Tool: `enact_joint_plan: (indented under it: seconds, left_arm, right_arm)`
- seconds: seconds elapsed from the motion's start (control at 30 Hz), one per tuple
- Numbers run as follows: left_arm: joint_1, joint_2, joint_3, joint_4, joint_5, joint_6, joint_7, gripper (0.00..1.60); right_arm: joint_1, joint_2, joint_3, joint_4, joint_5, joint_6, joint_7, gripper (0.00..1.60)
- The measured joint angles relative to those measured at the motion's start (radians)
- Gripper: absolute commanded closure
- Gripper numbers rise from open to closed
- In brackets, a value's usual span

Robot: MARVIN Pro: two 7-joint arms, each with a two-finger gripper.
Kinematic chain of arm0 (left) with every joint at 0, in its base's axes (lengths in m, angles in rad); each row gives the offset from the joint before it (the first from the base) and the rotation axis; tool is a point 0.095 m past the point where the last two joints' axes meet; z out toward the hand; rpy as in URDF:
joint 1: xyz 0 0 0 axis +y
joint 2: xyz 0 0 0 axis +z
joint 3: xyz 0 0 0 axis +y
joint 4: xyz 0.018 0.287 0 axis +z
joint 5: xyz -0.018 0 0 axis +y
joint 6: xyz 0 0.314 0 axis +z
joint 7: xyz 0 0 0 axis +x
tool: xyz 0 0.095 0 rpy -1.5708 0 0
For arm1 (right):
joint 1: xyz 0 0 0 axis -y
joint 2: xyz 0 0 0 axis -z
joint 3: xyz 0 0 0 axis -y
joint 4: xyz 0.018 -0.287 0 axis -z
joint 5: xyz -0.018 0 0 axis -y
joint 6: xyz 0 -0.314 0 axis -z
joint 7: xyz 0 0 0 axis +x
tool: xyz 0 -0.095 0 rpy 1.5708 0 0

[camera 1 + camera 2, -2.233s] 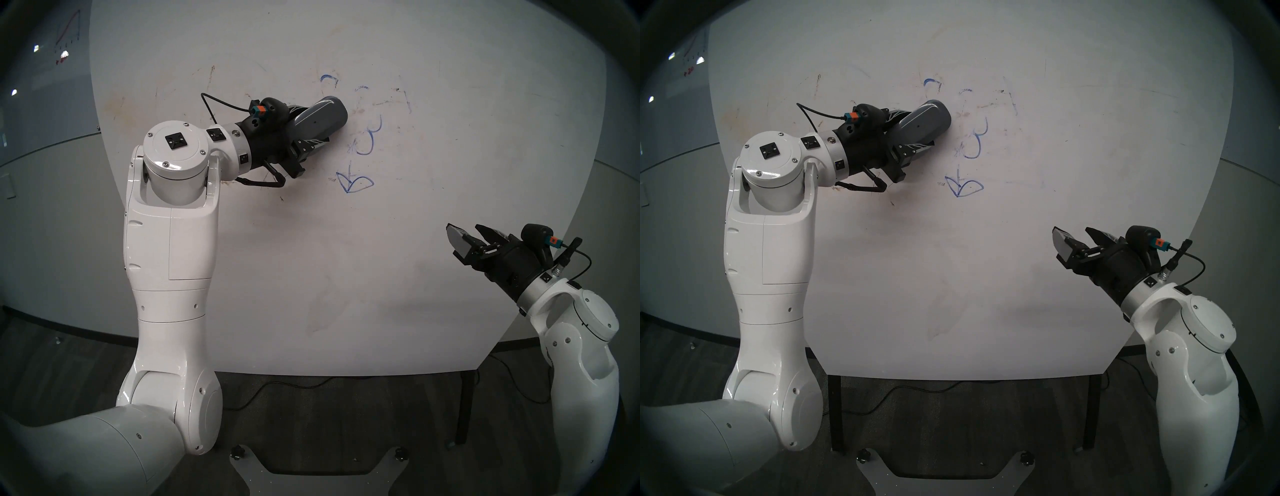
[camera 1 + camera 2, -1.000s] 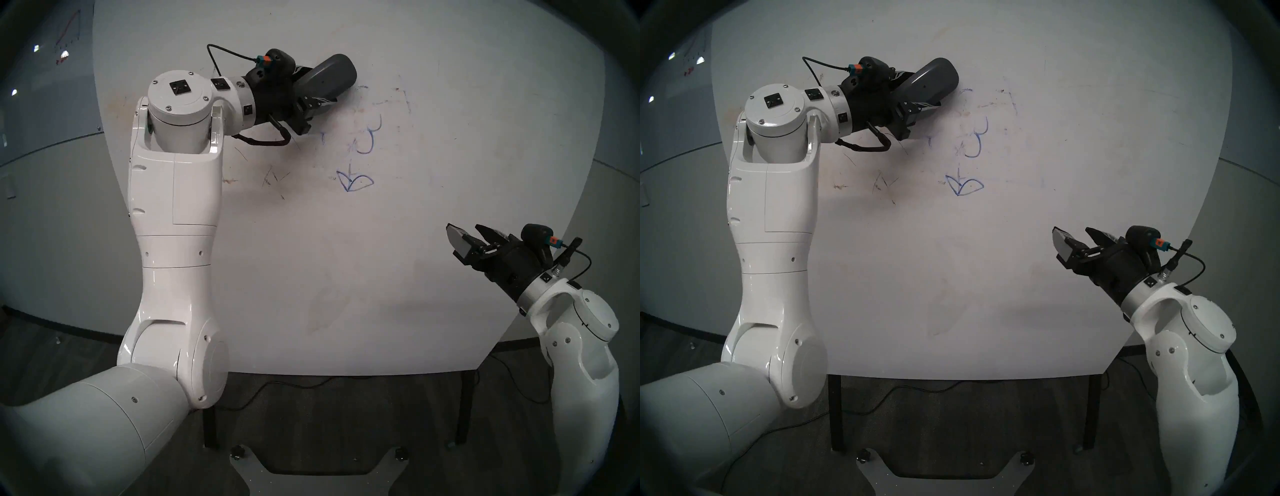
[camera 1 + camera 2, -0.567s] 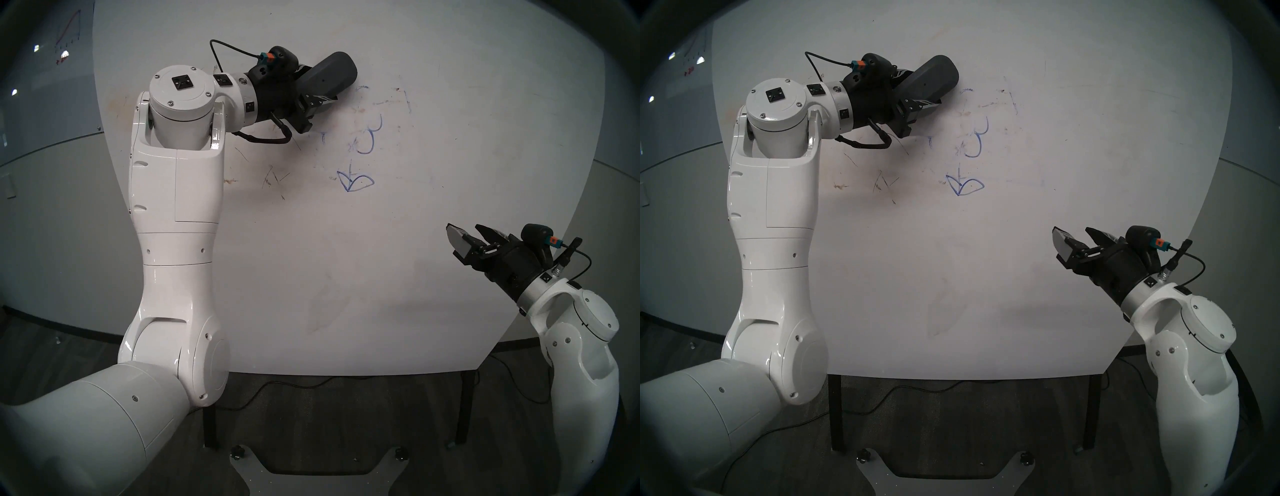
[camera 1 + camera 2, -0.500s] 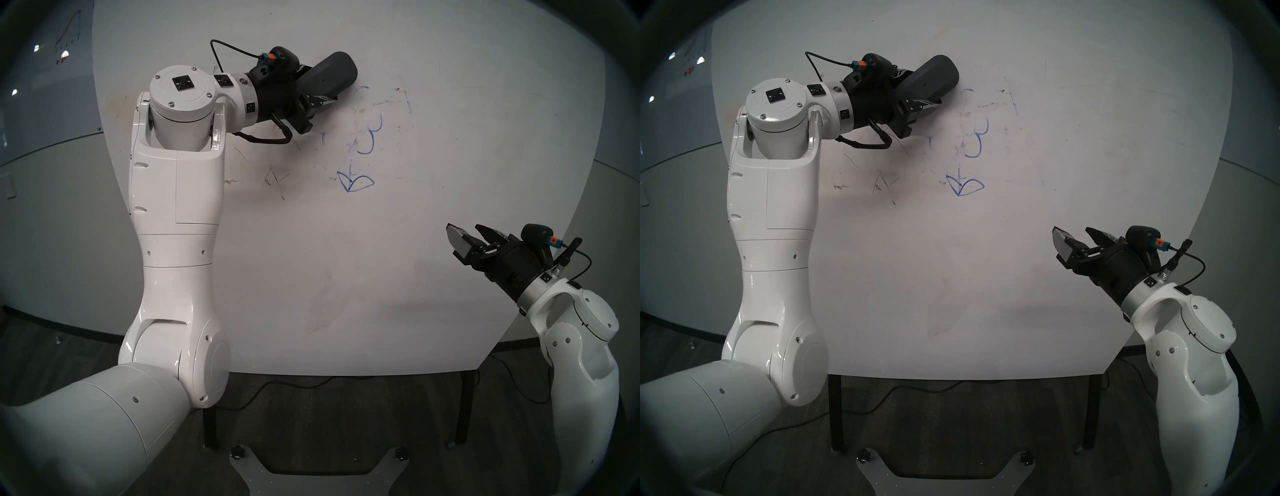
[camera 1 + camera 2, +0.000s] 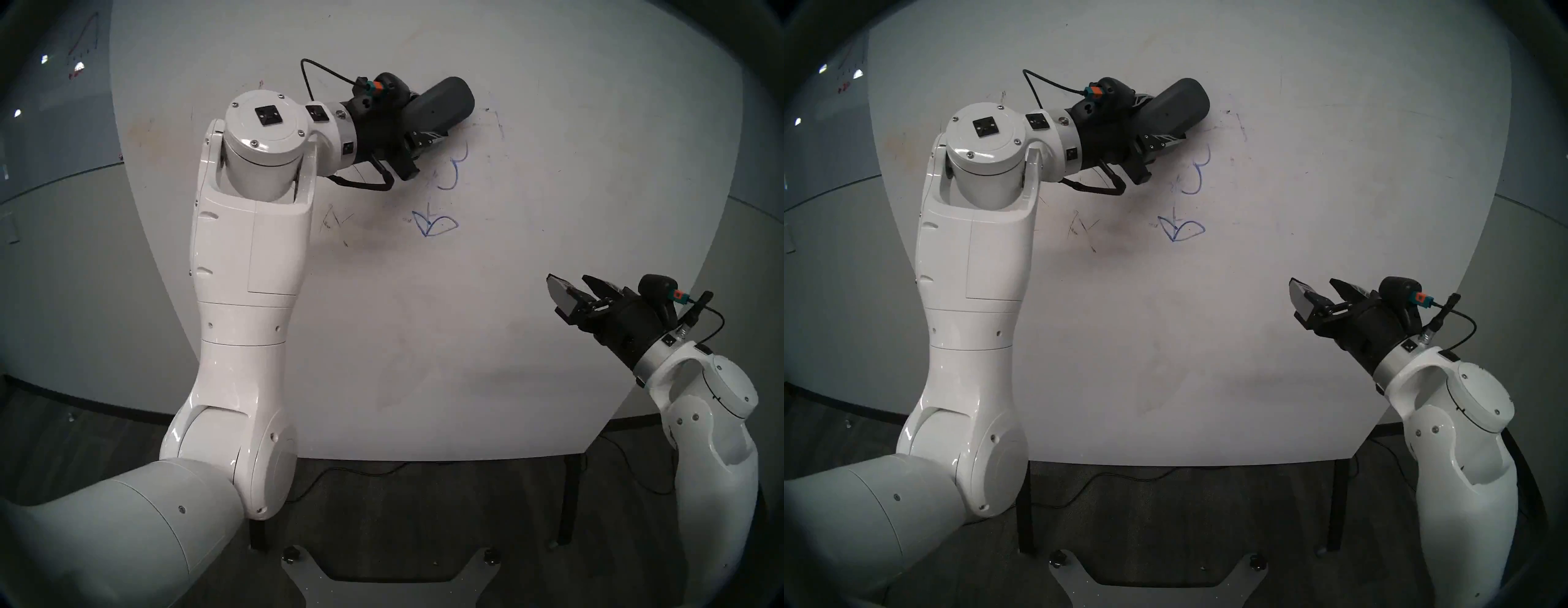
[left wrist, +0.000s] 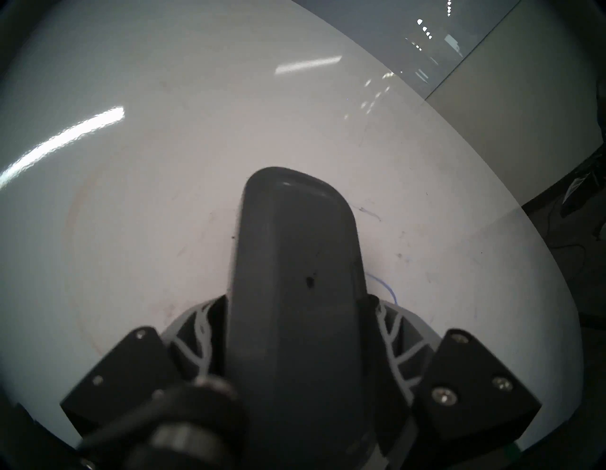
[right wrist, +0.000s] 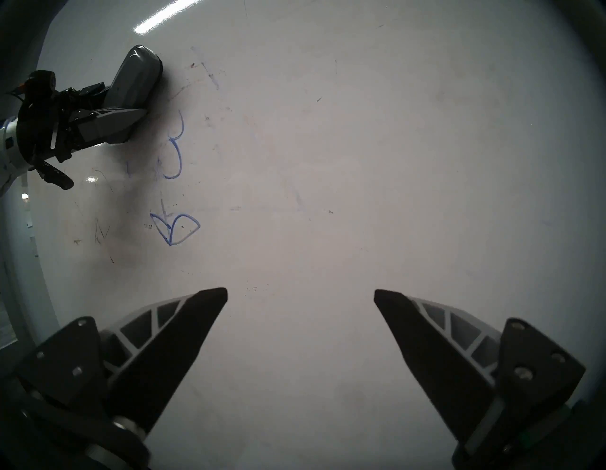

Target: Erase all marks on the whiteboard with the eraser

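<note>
Left hand (image 5: 424,123): we see it high on the board, clamped on the eraser, one finger on each long side; it points up and to the right in the head views.
Eraser (image 5: 441,106): dark grey block with rounded ends, gripped at its rear half, its front end jutting past the fingers and lying against the whiteboard, just above the blue curves.
Whiteboard (image 5: 551,212): a big white board filling most of our view, scuffed with brownish smudges.
Marks (image 5: 452,170): two linked blue curves sit just below and right of the eraser; lower down a two-leaf shape (image 5: 435,223) with a short stem is sharp and whole. Faint blue traces run to the right of the eraser's tip.
Scratches (image 5: 335,220): short dark strokes left of the leaves, beside the left arm.
Right hand (image 5: 572,293): low on the right, well apart from the marks, fingers spread wide with nothing between them; in its own camera we see bare board between the two tips.
Graph (image 5: 82,42): a red line on the grey wall panel, far upper left.
</note>
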Motion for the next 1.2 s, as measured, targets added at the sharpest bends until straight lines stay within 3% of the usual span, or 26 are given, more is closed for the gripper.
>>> enact_joint_plan:
  seconds: [0.63,0.73,0.77,1.0,1.03,1.1,1.2]
  left_arm:
    - [0.029,-0.022,0.039,0.041,0.023,-0.012,0.027,1.6]
    - [0.022,-0.021,0.039,0.051,0.026,-0.019,0.029,1.5]
    - [0.018,-0.021,0.04,0.057,0.028,-0.023,0.029,1.6]
    - [0.0,-0.019,0.04,0.08,0.033,-0.032,0.027,1.6]
    - [-0.002,-0.019,0.039,0.083,0.033,-0.033,0.027,1.57]
    - [-0.007,-0.019,0.038,0.09,0.033,-0.035,0.025,1.25]
    - [-0.01,-0.019,0.037,0.094,0.033,-0.038,0.023,1.19]
  right_arm:
    - [0.0,0.0,0.0,0.0,0.0,0.0,0.0,0.0]
    - [0.0,0.0,0.0,0.0,0.0,0.0,0.0,0.0]
    - [0.0,0.0,0.0,0.0,0.0,0.0,0.0,0.0]
    - [0.0,0.0,0.0,0.0,0.0,0.0,0.0,0.0]
    - [0.0,0.0,0.0,0.0,0.0,0.0,0.0,0.0]
    - [0.0,0.0,0.0,0.0,0.0,0.0,0.0,0.0]
    - [0.0,0.0,0.0,0.0,0.0,0.0,0.0,0.0]
